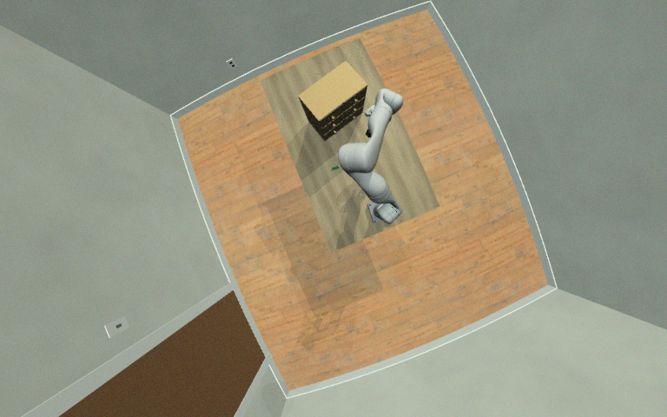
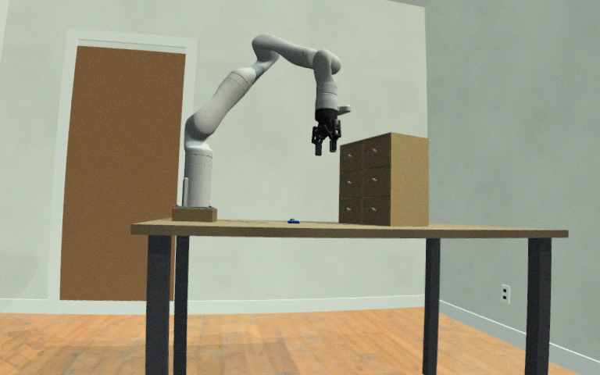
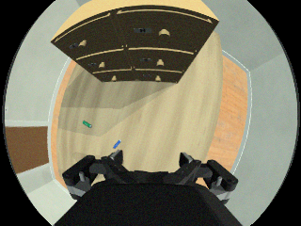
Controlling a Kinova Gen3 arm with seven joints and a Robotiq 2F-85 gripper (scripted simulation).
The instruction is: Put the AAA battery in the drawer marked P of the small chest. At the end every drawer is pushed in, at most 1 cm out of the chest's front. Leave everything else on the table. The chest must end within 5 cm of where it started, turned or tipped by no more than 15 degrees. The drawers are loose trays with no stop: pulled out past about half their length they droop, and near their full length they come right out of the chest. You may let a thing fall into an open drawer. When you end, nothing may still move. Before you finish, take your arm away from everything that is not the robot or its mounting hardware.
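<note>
The small chest (image 1: 334, 90) (image 2: 408, 181) (image 3: 105, 35) stands upright on the table, with two columns of three knobbed drawers. All drawers look pushed in. The marks on the drawer fronts are too small to read, so I cannot tell which is P. A slim blue battery (image 2: 294, 222) (image 3: 117, 144) and a thicker-looking green battery (image 1: 334, 168) (image 3: 87, 124) lie on the table. The blue one looks like the AAA, but its label is not readable. My gripper (image 2: 325, 152) (image 3: 150, 158) is open and empty, pointing down, high above the table in front of the chest.
The wooden table (image 1: 408, 182) (image 2: 487, 231) (image 3: 198, 104) carries everything. The arm's base (image 2: 194, 214) stands at the end away from the chest. The fingertips hang about level with the chest's top drawers. In the top view the arm hides the blue battery.
</note>
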